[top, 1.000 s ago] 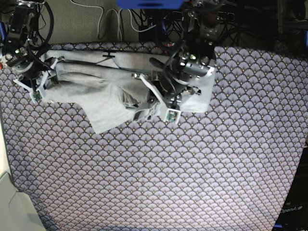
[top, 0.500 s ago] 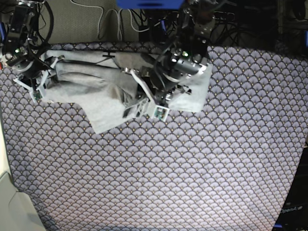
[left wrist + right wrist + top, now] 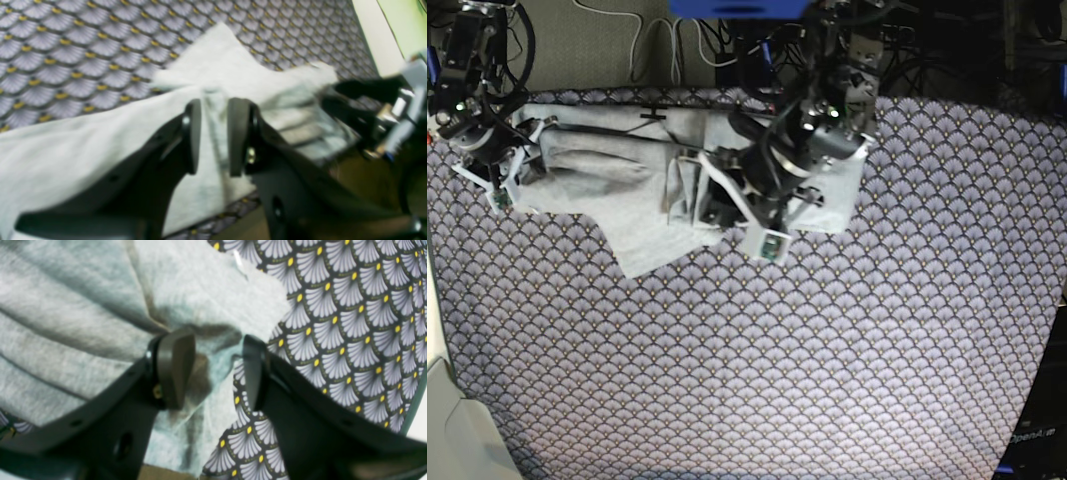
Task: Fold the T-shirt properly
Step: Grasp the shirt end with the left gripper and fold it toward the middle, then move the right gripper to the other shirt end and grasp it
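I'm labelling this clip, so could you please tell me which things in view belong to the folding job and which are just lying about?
Belongs to the job:
- light grey T-shirt
- left gripper, jaws either side of a shirt fold
- right gripper, jaws apart at the shirt's edge

Just lying about:
- purple fan-patterned tablecloth
- cables behind the table

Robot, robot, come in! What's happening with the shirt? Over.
Left tool narrowly parted over cloth. Right tool open at edge. T-shirt bunched, unfolded. Nothing blocking.
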You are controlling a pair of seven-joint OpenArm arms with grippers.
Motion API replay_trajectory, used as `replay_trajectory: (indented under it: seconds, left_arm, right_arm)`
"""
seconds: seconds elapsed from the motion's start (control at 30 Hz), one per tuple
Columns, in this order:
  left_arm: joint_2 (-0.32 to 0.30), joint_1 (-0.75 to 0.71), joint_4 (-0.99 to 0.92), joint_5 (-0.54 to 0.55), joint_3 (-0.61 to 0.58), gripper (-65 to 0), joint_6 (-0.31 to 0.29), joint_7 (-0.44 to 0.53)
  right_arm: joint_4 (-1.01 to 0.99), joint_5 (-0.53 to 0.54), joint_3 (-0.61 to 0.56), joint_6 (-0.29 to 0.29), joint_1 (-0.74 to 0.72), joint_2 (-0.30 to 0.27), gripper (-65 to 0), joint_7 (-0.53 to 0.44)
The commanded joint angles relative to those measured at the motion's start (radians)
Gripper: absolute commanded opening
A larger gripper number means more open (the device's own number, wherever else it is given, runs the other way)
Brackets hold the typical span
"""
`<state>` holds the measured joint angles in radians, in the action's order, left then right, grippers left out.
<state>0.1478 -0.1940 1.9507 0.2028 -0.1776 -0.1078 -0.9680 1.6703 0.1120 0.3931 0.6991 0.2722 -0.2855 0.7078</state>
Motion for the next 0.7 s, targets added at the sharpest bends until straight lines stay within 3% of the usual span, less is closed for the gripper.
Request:
replay_trajectory:
  seconds: [0.0,0.07,0.27,0.4,0.67]
  left_arm:
    - [0.009,0.008,0.017,0.007,0.022,-50.6,0.001,0.019]
    - [0.009,0.004,0.016,0.01,0.086,-50.6,0.001,0.017]
    - [-0.104,-0.011,-0.03,0.011,0.194,-50.7,0.001,0.017]
    - [-0.135,-0.017,-0.052,0.011,0.234,-50.7,0.003,0.017]
    - [-0.162,-0.012,-0.172,0.011,0.281,-50.7,0.0,0.017]
  right_arm:
    - [0.014,0.008,0.005,-0.001,-0.006,-0.016,-36.5,-0.017]
    - [0.021,0.008,0.005,-0.001,-0.008,-0.018,-36.5,-0.017]
    - [0.075,0.013,0.01,-0.001,-0.012,-0.044,-36.5,-0.017]
    - [0.144,0.013,0.011,-0.001,-0.006,-0.044,-36.4,-0.014]
    - [0.233,0.013,0.007,-0.001,-0.087,-0.019,-36.4,0.197]
